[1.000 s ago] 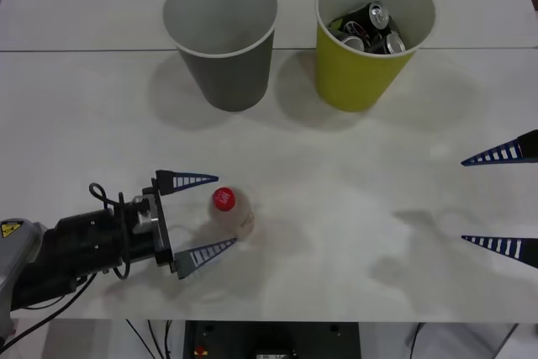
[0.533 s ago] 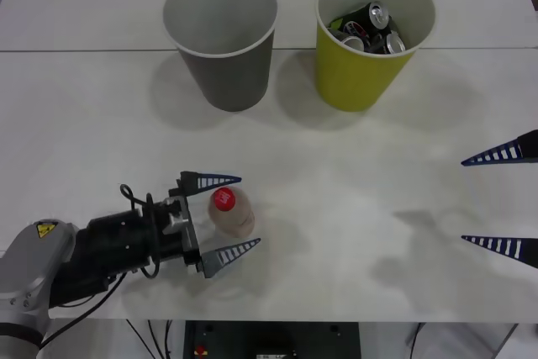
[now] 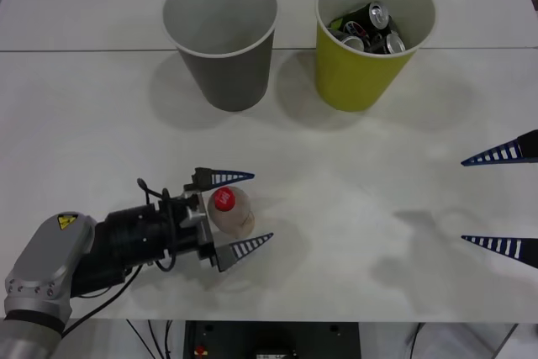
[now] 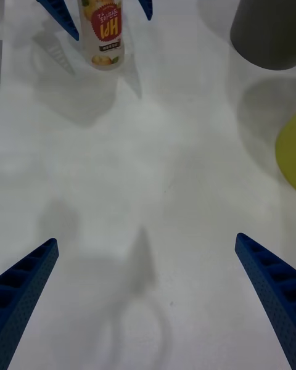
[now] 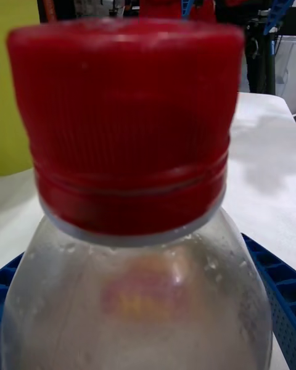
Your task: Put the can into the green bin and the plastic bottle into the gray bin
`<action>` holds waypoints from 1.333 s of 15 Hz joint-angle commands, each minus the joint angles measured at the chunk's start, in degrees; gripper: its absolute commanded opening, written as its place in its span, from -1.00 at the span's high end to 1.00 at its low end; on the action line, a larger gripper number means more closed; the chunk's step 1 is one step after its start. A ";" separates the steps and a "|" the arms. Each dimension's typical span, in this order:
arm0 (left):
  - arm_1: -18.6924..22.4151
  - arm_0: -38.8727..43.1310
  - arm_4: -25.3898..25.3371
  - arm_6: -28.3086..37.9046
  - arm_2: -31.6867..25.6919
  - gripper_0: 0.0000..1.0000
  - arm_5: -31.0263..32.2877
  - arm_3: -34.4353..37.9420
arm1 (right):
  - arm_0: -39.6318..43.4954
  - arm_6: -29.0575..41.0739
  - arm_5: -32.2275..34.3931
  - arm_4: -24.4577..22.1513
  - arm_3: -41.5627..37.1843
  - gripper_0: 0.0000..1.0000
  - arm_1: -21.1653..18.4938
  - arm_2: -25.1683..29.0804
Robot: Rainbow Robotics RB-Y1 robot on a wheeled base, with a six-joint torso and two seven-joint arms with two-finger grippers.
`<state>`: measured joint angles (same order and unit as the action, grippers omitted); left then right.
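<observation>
The plastic bottle [image 3: 229,211], clear with a red cap, stands upright near the table's front left; its label faces the right wrist view [image 4: 103,28]. My left gripper [image 3: 261,206] is open, one blue finger on each side of the bottle, close to it. The red cap [image 5: 126,123] looms right in front of the left wrist camera. The gray bin [image 3: 227,77] stands at the back left and the green bin [image 3: 357,81] at the back right, with several cans [image 3: 370,27] inside it. My right gripper [image 3: 462,200] hangs open at the right edge, holding nothing.
A seam [image 3: 84,50] between two white tabletops runs behind the bins. Bare table [image 3: 353,208] lies between the bottle and the right gripper. The gray bin's wall [image 4: 268,24] and the green bin's edge [image 4: 288,157] border the right wrist view.
My left arm has pushed forward to the right, so its open fingers now reach past the bottle on both sides. The bottle and right gripper have stayed put.
</observation>
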<state>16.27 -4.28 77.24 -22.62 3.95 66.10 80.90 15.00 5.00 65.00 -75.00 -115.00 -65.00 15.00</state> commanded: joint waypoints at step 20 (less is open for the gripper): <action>7.29 -0.11 5.28 26.22 -4.83 1.00 2.10 12.18 | 0.00 0.00 0.00 0.00 0.00 -1.00 0.00 0.00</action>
<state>22.88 -4.35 82.07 1.25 -0.35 68.04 92.14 15.00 5.00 65.00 -75.00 -115.00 -65.00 15.00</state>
